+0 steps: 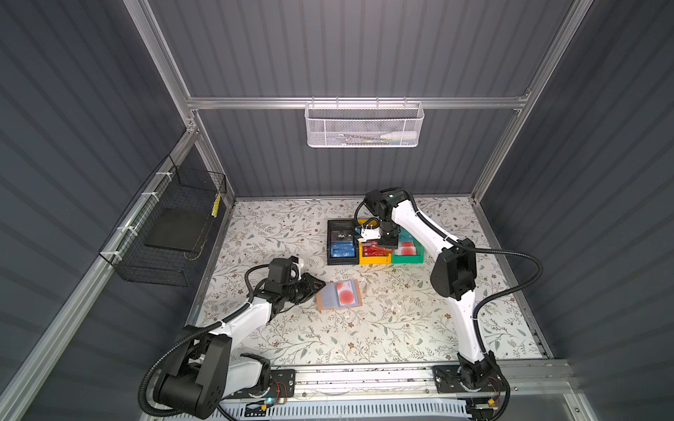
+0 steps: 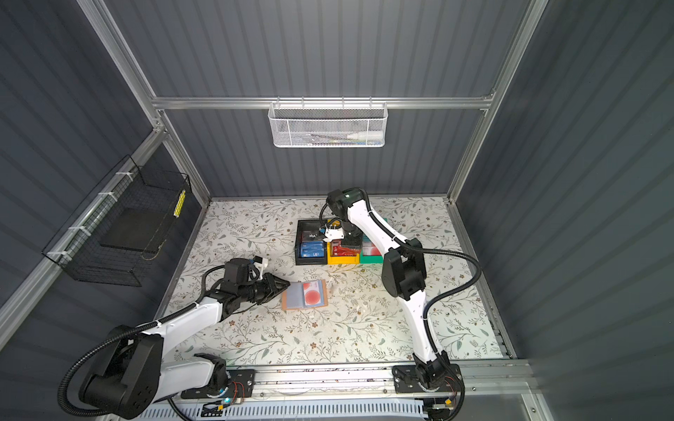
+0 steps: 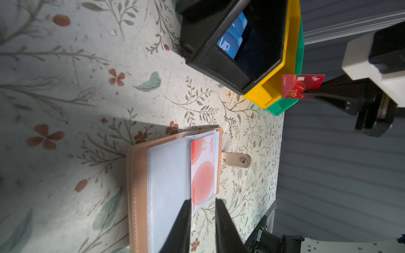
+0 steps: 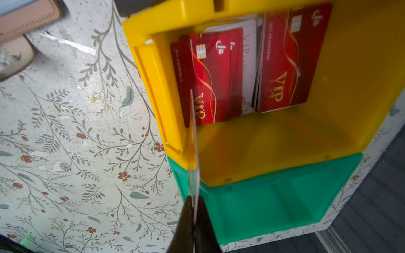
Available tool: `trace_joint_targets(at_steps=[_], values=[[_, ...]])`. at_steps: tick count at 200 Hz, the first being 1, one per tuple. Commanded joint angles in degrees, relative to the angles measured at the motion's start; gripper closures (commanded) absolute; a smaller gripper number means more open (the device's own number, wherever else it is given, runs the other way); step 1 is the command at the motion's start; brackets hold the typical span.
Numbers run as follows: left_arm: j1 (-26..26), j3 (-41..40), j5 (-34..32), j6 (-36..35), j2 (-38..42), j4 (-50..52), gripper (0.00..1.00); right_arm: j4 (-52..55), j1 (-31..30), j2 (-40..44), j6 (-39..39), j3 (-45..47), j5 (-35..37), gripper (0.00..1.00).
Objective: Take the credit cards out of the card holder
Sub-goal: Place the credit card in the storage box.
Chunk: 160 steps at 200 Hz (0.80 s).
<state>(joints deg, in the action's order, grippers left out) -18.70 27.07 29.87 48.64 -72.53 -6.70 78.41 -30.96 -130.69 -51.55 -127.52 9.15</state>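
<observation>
Operator: Which step is in hand?

Technician: Deposit. The right gripper (image 4: 194, 203), jaws closed on a thin red plastic VIP card (image 4: 193, 142), holds it edge-on above the yellow plastic bin (image 4: 274, 142).

Operator: And next?

Technician: Release, by opening only. The left gripper (image 3: 203, 199), jaws slightly parted and empty, sits at the flat peach-pink folding card holder (image 3: 138, 186), which lies open on the floral table (image 3: 65, 98). Its pale card with red circles (image 3: 202, 175) is not yet extracted.

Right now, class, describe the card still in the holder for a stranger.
On the floral table, in front of the bins, lies the open peach card holder. The pale card with red circles is the only one inside a clear sleeve.
</observation>
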Motion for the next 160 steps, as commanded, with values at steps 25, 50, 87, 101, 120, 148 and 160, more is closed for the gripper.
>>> trace_joint_targets(at_steps=[25,50,87,101,120,148,160], values=[[-0.18,1.44,1.47,-1.03,-2.65,-2.07,0.79,0.65,-1.22,-1.58,-1.13,-2.81,0.22,1.00],[-0.20,1.74,1.76,-1.11,-3.83,-2.75,0.79,0.21,-1.65,-2.01,-2.65,-3.07,0.68,1.00],[-0.20,1.76,1.69,-1.36,-4.45,-2.80,0.79,-0.03,-1.69,-4.02,-3.03,-3.02,0.53,1.00],[-0.17,1.69,1.62,-1.45,-4.72,-2.77,0.79,0.07,-1.68,-4.97,-3.03,-3.14,0.52,1.00],[-0.20,1.70,1.45,-1.52,-5.12,-2.79,0.79,0.24,-1.71,-5.79,-3.12,-3.25,0.43,1.00],[-0.20,2.17,1.33,-1.79,-6.27,-2.93,0.79,-0.18,-1.73,-6.15,-3.29,-3.25,-0.41,0.99],[-0.19,2.37,1.43,-1.80,-6.94,-3.05,0.79,-0.45,-1.78,-6.14,-3.30,-3.26,-0.76,0.95]])
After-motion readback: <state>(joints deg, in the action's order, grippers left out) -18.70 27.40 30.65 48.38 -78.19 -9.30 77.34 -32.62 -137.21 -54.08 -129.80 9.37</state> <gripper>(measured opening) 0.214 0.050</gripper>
